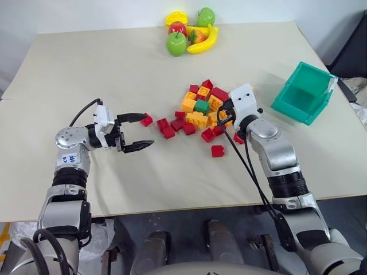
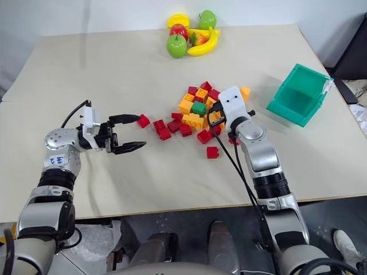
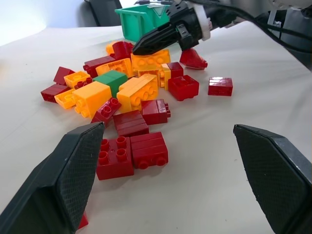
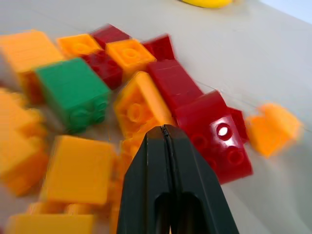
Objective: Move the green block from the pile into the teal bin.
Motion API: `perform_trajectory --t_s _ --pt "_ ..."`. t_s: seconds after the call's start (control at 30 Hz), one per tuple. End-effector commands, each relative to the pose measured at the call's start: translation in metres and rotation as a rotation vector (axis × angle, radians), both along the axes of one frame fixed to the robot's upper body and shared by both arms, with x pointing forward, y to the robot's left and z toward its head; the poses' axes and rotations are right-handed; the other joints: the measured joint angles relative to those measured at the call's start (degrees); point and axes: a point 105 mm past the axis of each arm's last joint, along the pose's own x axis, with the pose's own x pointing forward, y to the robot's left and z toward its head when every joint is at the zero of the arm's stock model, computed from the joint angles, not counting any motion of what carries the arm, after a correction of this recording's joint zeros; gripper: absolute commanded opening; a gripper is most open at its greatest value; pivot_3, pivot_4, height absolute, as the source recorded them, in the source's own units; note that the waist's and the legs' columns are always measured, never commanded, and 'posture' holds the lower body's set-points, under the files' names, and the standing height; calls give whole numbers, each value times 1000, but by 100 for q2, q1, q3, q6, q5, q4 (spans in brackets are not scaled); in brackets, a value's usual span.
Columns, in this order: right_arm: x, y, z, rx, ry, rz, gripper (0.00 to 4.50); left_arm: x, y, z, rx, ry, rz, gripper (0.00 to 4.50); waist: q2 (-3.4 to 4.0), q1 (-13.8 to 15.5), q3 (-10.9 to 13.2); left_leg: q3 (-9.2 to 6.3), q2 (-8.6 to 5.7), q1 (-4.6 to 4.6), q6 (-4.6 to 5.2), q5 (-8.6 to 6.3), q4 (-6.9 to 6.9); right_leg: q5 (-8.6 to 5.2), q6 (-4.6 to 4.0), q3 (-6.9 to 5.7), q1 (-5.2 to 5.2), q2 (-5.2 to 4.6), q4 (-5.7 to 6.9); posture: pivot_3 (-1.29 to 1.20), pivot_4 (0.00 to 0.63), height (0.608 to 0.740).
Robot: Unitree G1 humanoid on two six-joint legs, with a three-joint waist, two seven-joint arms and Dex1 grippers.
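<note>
Left eye view: the green block (image 1: 201, 106) sits in the middle of the pile (image 1: 198, 112), with red and orange bricks around it. The right gripper (image 1: 225, 116) is at the pile's right edge, but its white wrist housing covers the fingers, so their state is hard to read from here. The left gripper (image 1: 139, 131) is left of the pile with its fingers spread and nothing between them. The teal bin (image 1: 303, 93) stands well apart on the right, tilted, and it looks empty. Toy fruit (image 1: 191, 31) lies at the far edge of the table (image 1: 114, 69).

Right eye view: the same layout, and one red brick (image 2: 213, 152) lies alone in front of the pile.

Left wrist view: the right gripper's fingers (image 3: 161, 38) show as one closed black point over the far bricks, holding nothing. The bin is cut off at the upper edge.

Right wrist view: the fingers are pressed together, empty, with the tips above orange and red bricks. The green block lies just beside them, not touched. Bricks at the edges are blurred.
</note>
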Motion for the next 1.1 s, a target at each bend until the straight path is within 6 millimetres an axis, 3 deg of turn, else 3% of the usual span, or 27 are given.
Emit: perform_trajectory --t_s 0.03,0.13,0.23,0.4,0.6,0.7,0.77,1.0,1.1 --pt "-16 4 34 77 -87 132 19 0 1 9 -4 -49 6 4500 0 20 0 0 -1 -1 1 0 1 0 0 0 0 -2 0 0 150 740" --pt "-39 -1 48 82 -107 289 19 0 1 9 -6 -47 9 4500 0 91 2 0 -2 -2 4 -2 0 0 0 0 1 -4 -3 0 150 740" --pt "-63 -17 55 54 -71 403 578 0 2 8 -5 -45 13 4500 -2 158 4 0 -4 -5 10 -6 0 0 1 -3 4 -4 -13 0 150 740" --pt "-87 -52 62 23 -12 417 2219 -1 4 7 -8 -45 14 4500 -5 236 8 -1 -3 -4 13 -7 2 1 3 -9 17 -4 -24 0 150 740" --pt "-101 -90 61 -53 68 320 4347 -2 7 7 -7 -43 17 4500 -9 295 14 5 -1 -3 13 -7 6 2 4 -7 17 -3 -23 0 150 740" --pt "-104 -93 61 -67 85 308 4483 -2 9 8 -5 -41 19 4500 -10 292 15 6 -1 -3 13 -7 6 2 4 -7 17 -4 -23 0 150 740" --pt "-101 -89 62 -61 88 301 4483 -1 9 8 -5 -40 19 4500 -11 290 15 7 -1 -3 13 -7 7 2 5 -6 17 -4 -23 0 150 740" --pt "-52 -58 58 -1 164 229 4483 2 3 10 -14 -48 12 4500 -14 278 21 7 6 4 6 -3 16 3 3 -4 15 -6 -22 0 150 740" --pt "-14 -43 48 8 203 176 4483 1 -1 10 -18 -54 5 4500 -13 272 22 9 0 -2 8 -3 16 4 5 -2 14 -11 -12 0 150 740"
